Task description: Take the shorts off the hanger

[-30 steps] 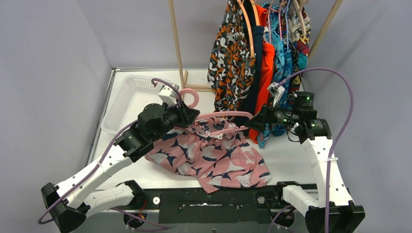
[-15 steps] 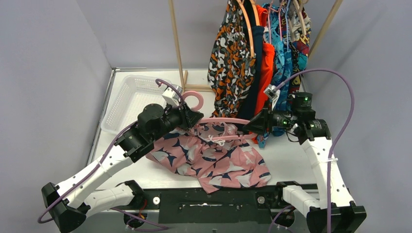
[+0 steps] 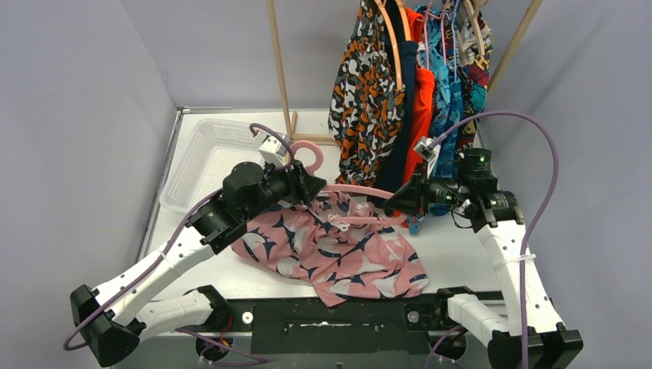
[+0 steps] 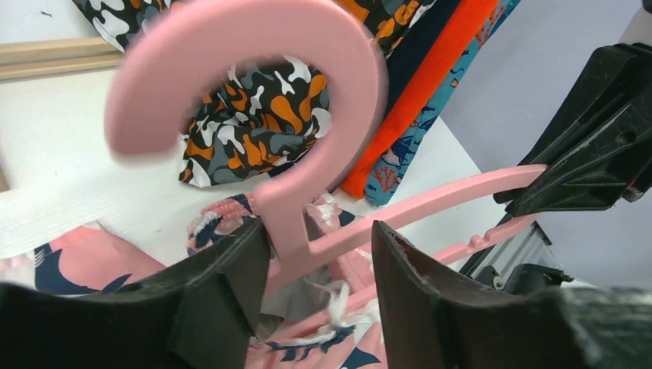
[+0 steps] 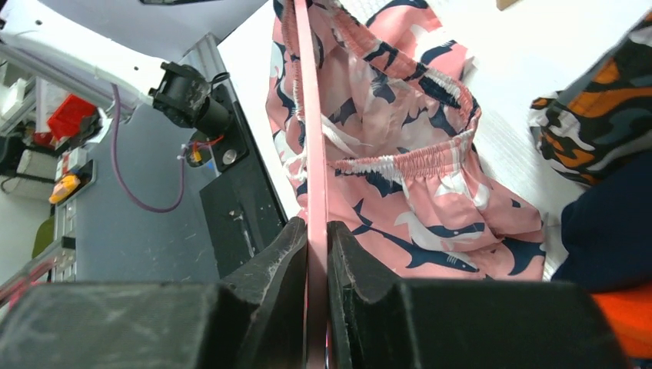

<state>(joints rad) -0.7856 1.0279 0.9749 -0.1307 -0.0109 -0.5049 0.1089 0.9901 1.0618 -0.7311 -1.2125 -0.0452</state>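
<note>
White table (image 3: 455,252) holds the pink shorts (image 3: 338,255). Only the right gripper (image 5: 317,231) pinches the hanger (image 3: 355,189). The left gripper (image 4: 319,238) gapes, so it may tip.

the white table (image 3: 454,254) is edged at its near side by a black rail (image 3: 330,315). a white slotted basket (image 3: 201,154) sits on the table's far left corner, well apart from the rail. the pink shorts (image 3: 338,261), printed in navy and white, lie crumpled across the middle, their lower hem close to the near edge. the waistband end looks raised off the surface, though that is hard to judge from above. the foot of a wooden frame (image 3: 311,139) rests on the table at the back, just beside the basket.
</note>
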